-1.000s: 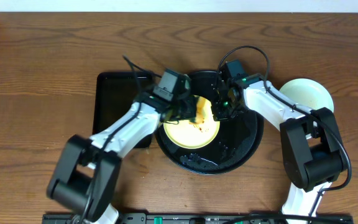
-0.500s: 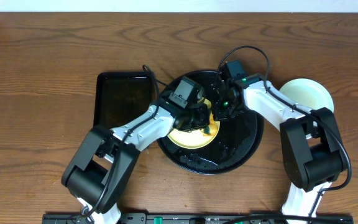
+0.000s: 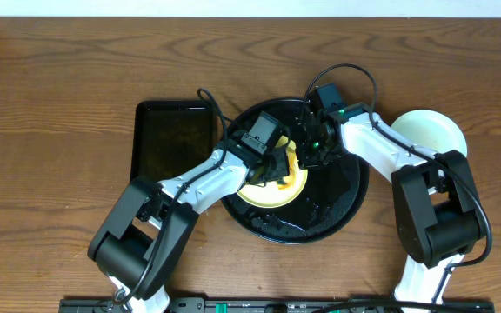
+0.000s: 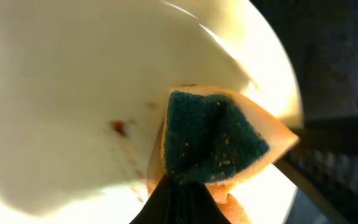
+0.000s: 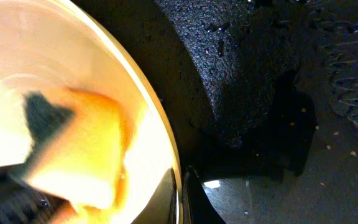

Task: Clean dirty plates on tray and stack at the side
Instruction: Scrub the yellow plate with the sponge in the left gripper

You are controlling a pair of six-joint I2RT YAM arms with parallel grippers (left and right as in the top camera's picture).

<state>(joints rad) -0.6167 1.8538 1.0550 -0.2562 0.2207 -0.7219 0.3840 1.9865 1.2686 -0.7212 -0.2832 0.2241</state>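
Note:
A pale yellow plate (image 3: 272,189) lies in the round black tray (image 3: 337,209). My left gripper (image 3: 277,167) is shut on a yellow sponge with a dark green pad (image 4: 216,140) and presses it on the plate (image 4: 67,93), where small brown smears (image 4: 118,127) show. My right gripper (image 3: 307,155) is shut on the plate's right rim (image 5: 174,163); the sponge also shows in the right wrist view (image 5: 86,146). A pale mint plate (image 3: 429,132) sits on the table at the right.
A rectangular black tray (image 3: 174,139) lies left of the round tray. The round tray's floor (image 5: 278,74) is wet with droplets. Wooden table all around.
My left gripper moved the sponge a short way over the plate and lowered it. The right gripper kept holding the rim in place.

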